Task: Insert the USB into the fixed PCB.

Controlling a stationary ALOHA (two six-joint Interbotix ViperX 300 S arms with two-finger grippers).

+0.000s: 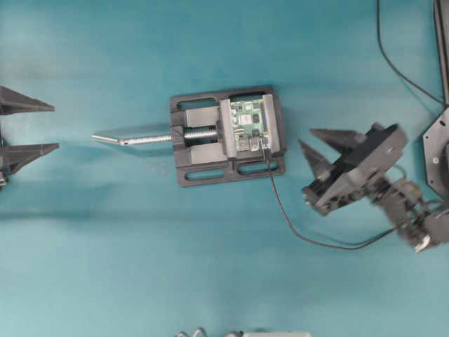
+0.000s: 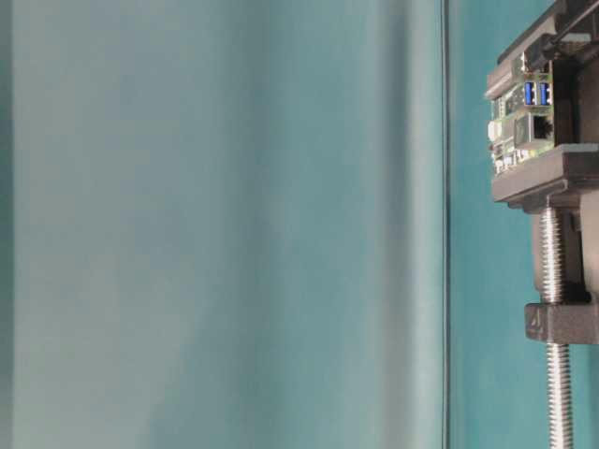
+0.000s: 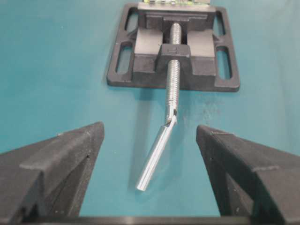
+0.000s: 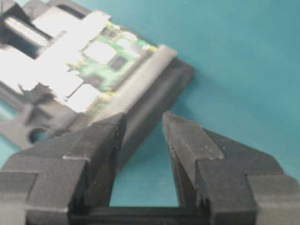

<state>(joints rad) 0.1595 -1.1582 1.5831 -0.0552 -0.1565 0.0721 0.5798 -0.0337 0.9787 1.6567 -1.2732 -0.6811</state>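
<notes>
Vise [image 1: 228, 138]: one, black, flat on teal worktop [image 1: 105, 246], with one silver screw rod [image 1: 144, 139] sticking out toward left gripper and ending in bent handle.

Fixed PCB [image 1: 250, 124]: one, green, clamped between vise jaws at end away from screw handle; silver metal ports along edge nearest cable. Seen also in table-level view [image 2: 524, 117], with two blue ports and one dark socket facing camera.

USB [image 1: 265, 149]: one small dark plug, at port edge of board, touching it; seated fully or not, cannot tell. One thin black cable [image 1: 302, 232] running from plug across vise base, then curving over worktop toward right arm.

Left gripper [image 1: 55, 126]: one, at far left edge, well apart from vise, jaws spread wide, holding nothing; wrist view showing both fingers [image 3: 51, 164] either side of screw handle, not touching it.

Right gripper [image 1: 308, 138]: one, just right of vise, tilted, tips pointing at it, jaws parted with clear gap, nothing between them. Right wrist view blurred, vise and board beyond fingertips [image 4: 103, 140].
</notes>
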